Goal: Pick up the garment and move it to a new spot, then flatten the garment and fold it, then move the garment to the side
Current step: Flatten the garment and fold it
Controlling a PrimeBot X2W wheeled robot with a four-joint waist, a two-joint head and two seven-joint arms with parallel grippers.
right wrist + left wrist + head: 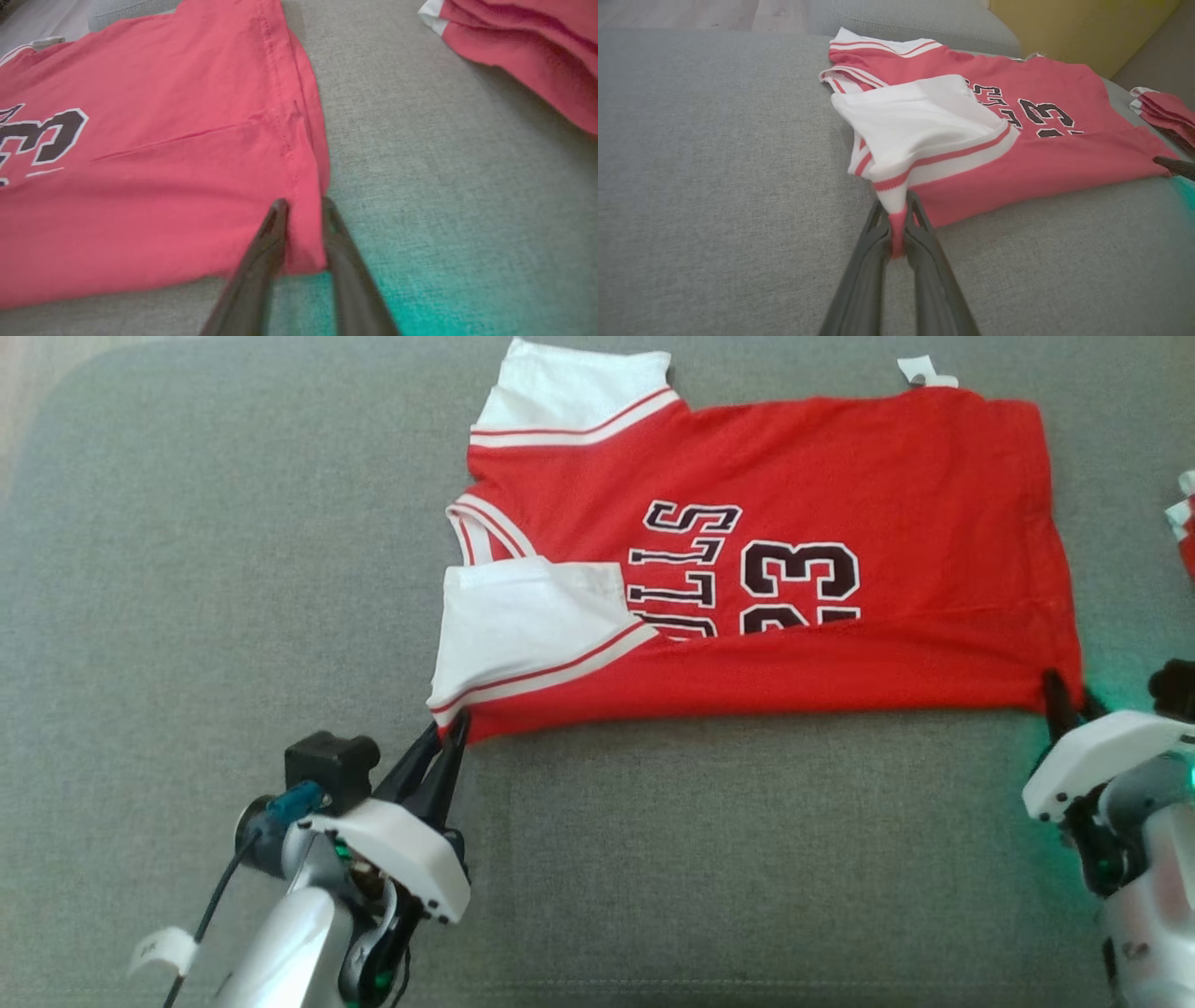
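The jersey (840, 476) lies flat across the far half of a grey cushion (187, 616), collar toward the robot's left, hem (1060, 569) toward its right, with its near long side folded over so the lettering is cut off at the crease. The left gripper (450, 728) has its jaws clenched on the near left corner, where the white sleeve (523, 625) meets the red edge; the left wrist view shows cloth pinched between them. The right gripper (1064, 695) straddles the near hem corner with cloth between its jaws, but they are still closing and have not bitten yet. The jersey looks light, thin and limp: it should lift easily, sag between two holds and crease wherever it bunches, so the two near corners, where layers double up, seem the soundest places to take it, kept taut and level. The cushion's coarse weave will likely drag on the cloth more than a smooth worktop would. A pile (1184, 518) of folded red clothes sits near the right edge; beyond lie pale wood floor (691, 11) and a yellow panel (1064, 28).
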